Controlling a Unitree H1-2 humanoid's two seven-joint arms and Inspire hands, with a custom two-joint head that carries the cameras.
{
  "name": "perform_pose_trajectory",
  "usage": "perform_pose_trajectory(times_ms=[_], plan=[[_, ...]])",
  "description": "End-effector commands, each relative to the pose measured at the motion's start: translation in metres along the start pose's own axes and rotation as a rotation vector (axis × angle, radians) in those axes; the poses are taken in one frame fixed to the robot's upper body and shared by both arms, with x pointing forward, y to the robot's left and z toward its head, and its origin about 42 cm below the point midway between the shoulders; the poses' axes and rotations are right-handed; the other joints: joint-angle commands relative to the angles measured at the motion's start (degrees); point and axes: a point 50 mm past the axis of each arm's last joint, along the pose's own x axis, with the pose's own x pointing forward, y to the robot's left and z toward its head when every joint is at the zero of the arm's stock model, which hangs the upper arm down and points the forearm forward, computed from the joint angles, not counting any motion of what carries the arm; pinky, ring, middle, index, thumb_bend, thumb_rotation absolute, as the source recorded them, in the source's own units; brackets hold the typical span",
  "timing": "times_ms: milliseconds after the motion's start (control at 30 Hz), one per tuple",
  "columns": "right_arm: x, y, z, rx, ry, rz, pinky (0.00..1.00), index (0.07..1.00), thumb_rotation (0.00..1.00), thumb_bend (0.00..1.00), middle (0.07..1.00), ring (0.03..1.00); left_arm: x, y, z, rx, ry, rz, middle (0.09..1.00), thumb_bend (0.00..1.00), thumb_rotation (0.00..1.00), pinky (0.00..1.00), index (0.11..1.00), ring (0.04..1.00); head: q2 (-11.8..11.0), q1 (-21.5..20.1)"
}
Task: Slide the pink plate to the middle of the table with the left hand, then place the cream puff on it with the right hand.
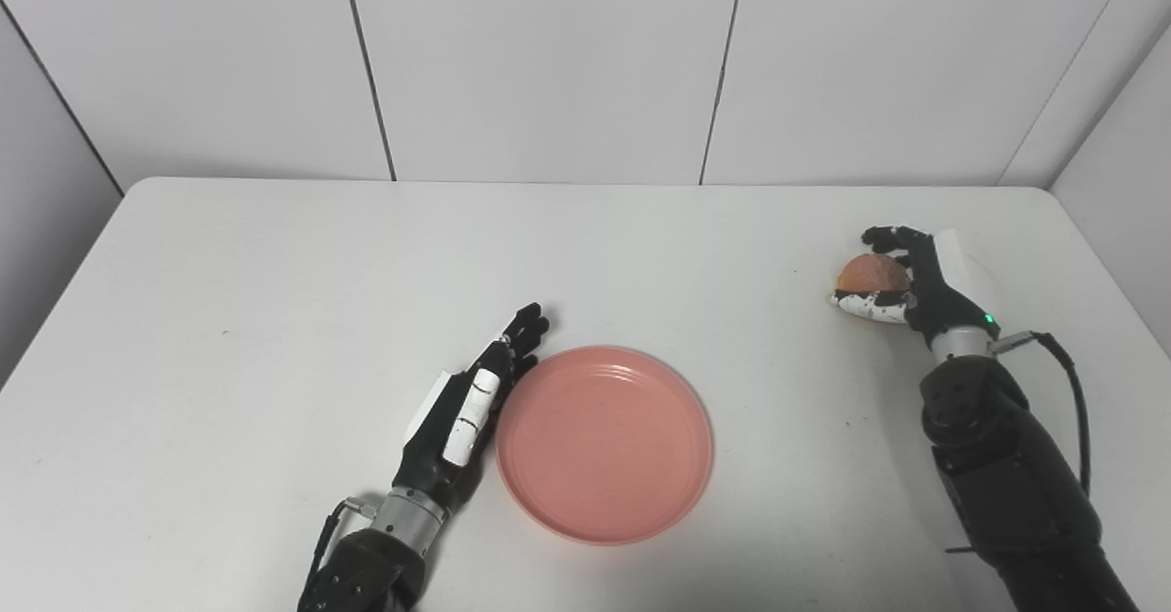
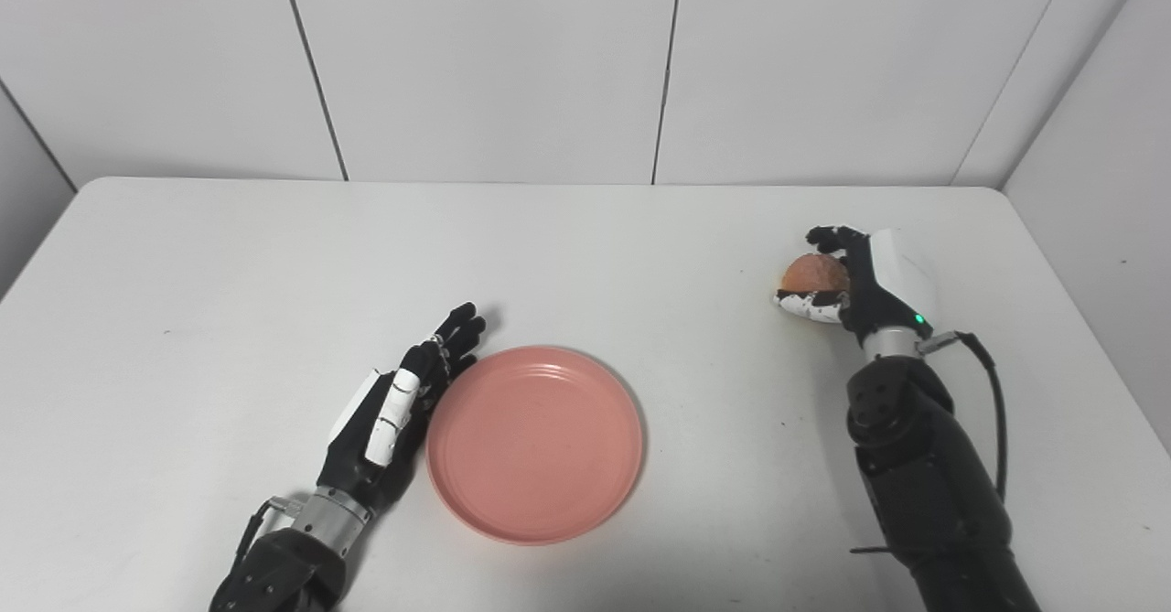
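Note:
The pink plate (image 1: 604, 443) lies empty on the white table (image 1: 274, 301), near the front middle. My left hand (image 1: 471, 402) lies flat and open with its fingers straight, its side against the plate's left rim. The cream puff (image 1: 874, 273), round and golden brown, is at the right side of the table. My right hand (image 1: 901, 283) is closed around it, fingers over the top and thumb under its near side. I cannot tell whether the puff is lifted or still touches the table. The plate also shows in the right eye view (image 2: 535, 443).
White wall panels (image 1: 549, 63) stand behind the table's far edge and along its right side. A black cable (image 1: 1070, 392) loops beside my right forearm. Nothing else lies on the table.

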Motion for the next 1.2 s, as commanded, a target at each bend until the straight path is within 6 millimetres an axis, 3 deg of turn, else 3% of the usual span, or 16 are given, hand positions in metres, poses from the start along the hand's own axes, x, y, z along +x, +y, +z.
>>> perform_pose_trajectory(times_ms=[0, 167, 233, 300, 500, 933, 1033, 1167], plan=[[0.002, -0.009, 0.005, 0.0, -0.018, -0.042, 0.34, 0.615, 0.0, 0.47, 0.583, 0.479, -0.001, -0.002, 0.002, 0.008, -0.004, 0.002, 0.958, 0.69, 1.0, 1.0, 0.92, 0.996, 0.1, 0.3], [0.0, -0.011, 0.005, 0.057, -0.043, -0.088, 0.32, 0.53, 0.0, 0.49, 0.522, 0.427, 0.0, -0.003, 0.002, 0.014, -0.007, 0.005, 0.949, 0.68, 1.0, 1.0, 0.917, 0.987, 0.1, 0.8], [-0.001, -0.011, 0.006, 0.081, -0.068, -0.109, 0.18, 0.494, 0.0, 0.51, 0.502, 0.416, 0.0, -0.004, 0.003, 0.018, -0.007, 0.002, 0.955, 0.68, 1.0, 1.0, 0.926, 0.988, 0.0, 1.0], [-0.003, -0.011, 0.007, 0.093, -0.092, -0.123, 0.14, 0.485, 0.0, 0.51, 0.499, 0.407, 0.0, -0.004, 0.004, 0.009, -0.009, 0.005, 0.956, 0.68, 1.0, 1.0, 0.927, 0.991, 0.0, 1.3], [-0.01, -0.011, 0.014, 0.162, -0.191, -0.195, 0.22, 0.54, 0.0, 0.5, 0.459, 0.351, 0.002, -0.006, 0.002, 0.013, -0.017, 0.019, 0.957, 0.68, 1.0, 1.0, 0.931, 0.99, 0.0, 1.9], [-0.031, -0.01, 0.049, 0.272, -0.404, -0.246, 0.17, 0.533, 0.0, 0.5, 0.433, 0.335, 0.005, -0.01, 0.001, 0.046, -0.034, 0.054, 0.953, 0.64, 1.0, 1.0, 0.925, 0.982, 0.2, 4.9], [-0.038, -0.008, 0.059, 0.284, -0.469, -0.231, 0.14, 0.484, 0.0, 0.51, 0.492, 0.394, 0.006, -0.011, -0.001, 0.052, -0.039, 0.06, 0.947, 0.64, 1.0, 1.0, 0.919, 0.976, 0.1, 5.1], [-0.047, -0.004, 0.073, 0.29, -0.505, -0.205, 0.2, 0.53, 0.0, 0.5, 0.461, 0.354, 0.007, -0.011, -0.001, 0.056, -0.039, 0.053, 0.957, 0.65, 1.0, 1.0, 0.933, 0.982, 0.7, 5.8]])
